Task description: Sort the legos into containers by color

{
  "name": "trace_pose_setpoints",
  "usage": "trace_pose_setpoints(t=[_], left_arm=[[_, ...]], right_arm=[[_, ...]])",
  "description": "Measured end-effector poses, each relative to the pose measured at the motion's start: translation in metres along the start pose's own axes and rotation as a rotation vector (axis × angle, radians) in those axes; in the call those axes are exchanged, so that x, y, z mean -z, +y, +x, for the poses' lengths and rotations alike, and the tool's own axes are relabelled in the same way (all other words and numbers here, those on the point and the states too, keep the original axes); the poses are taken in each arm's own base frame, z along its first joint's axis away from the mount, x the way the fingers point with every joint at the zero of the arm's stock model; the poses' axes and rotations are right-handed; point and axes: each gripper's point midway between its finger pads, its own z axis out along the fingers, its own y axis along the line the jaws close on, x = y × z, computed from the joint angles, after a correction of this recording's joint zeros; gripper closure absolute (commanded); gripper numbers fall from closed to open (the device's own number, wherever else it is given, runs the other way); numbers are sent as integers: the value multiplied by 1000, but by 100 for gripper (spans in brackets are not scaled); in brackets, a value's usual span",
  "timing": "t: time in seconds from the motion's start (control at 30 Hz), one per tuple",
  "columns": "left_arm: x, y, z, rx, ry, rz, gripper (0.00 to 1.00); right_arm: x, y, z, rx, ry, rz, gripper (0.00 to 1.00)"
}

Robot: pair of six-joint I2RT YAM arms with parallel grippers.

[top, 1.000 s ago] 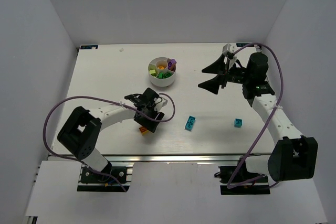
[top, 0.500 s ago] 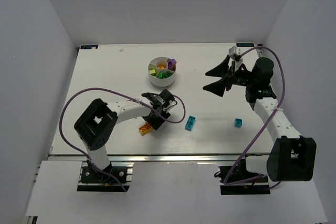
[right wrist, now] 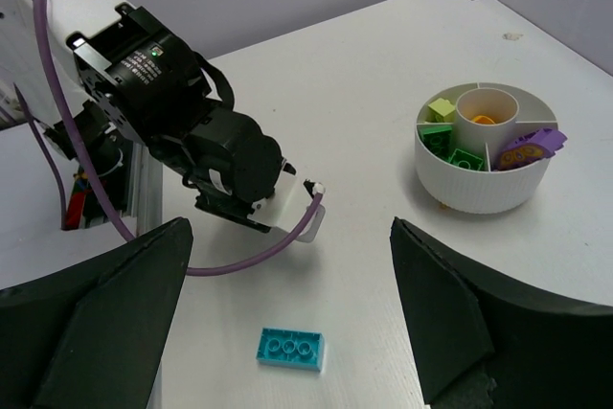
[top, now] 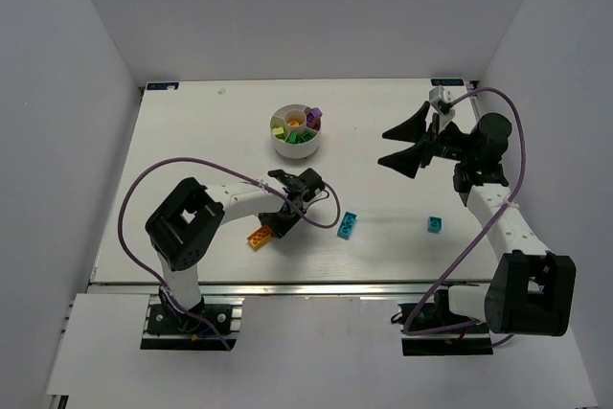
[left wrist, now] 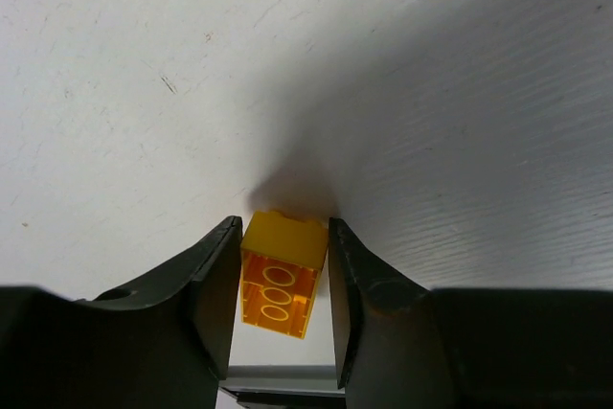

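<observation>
Left gripper (left wrist: 283,237) is sitting low on the table and pinching the orange brick (left wrist: 280,275) across its narrow sides, lower left of centre in the top view, probably so it lifts cleanly toward the divided white bowl (top: 287,148). Right gripper (top: 385,147) is hanging wide open with nothing in it at upper right, I'm guessing to keep clear. Not seeing any readable writing.

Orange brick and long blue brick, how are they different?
The orange brick is orange-yellow; the long blue brick is turquoise. The orange brick sits tight between the left gripper's fingers; the long blue brick lies alone on the table. Both are Lego bricks outside the white bowl.
</observation>
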Motion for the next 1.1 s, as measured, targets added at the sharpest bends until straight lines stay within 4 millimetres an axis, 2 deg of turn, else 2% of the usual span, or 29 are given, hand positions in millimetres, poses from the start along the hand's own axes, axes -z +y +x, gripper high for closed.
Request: trace_pose_setpoints(t=[0.13, 0.23, 0.3, 0.33, 0.43, 0.53, 0.57, 0.6, 0.73, 0.8, 0.9, 1.1], left_arm=[[1, 0, -1, 13, -6, -2, 86], [6, 2, -10, 35, -52, 10, 92], [18, 4, -24, 66, -132, 31, 94], [26, 6, -33, 83, -181, 40, 98], [63, 19, -70, 157, -392, 63, 100], [112, 42, -116, 250, -638, 71, 100], [136, 57, -138, 296, -754, 65, 100], [147, 66, -148, 321, -806, 59, 100], [175, 113, -200, 427, -975, 21, 100], [176, 136, -226, 468, -1031, -3, 100], [165, 162, -253, 508, -1066, -38, 100], [132, 196, -280, 554, -1085, -70, 100]], right_arm=[[7, -3, 0, -5, -9, 19, 11], [10, -4, 1, -13, -13, 24, 11], [10, -3, 1, -17, -15, 21, 11], [11, -2, 1, -17, -16, 21, 11], [11, -3, 0, -11, -19, 22, 16], [12, -4, 0, -2, -20, 29, 39], [12, -6, 1, -18, -19, 37, 86], [12, -8, 3, -3, -17, 45, 100], [13, -24, 7, -15, 1, 124, 100], [15, -32, 7, -3, 12, 165, 100], [17, -40, 10, 6, 28, 207, 100], [19, -49, 20, -8, 51, 245, 100]])
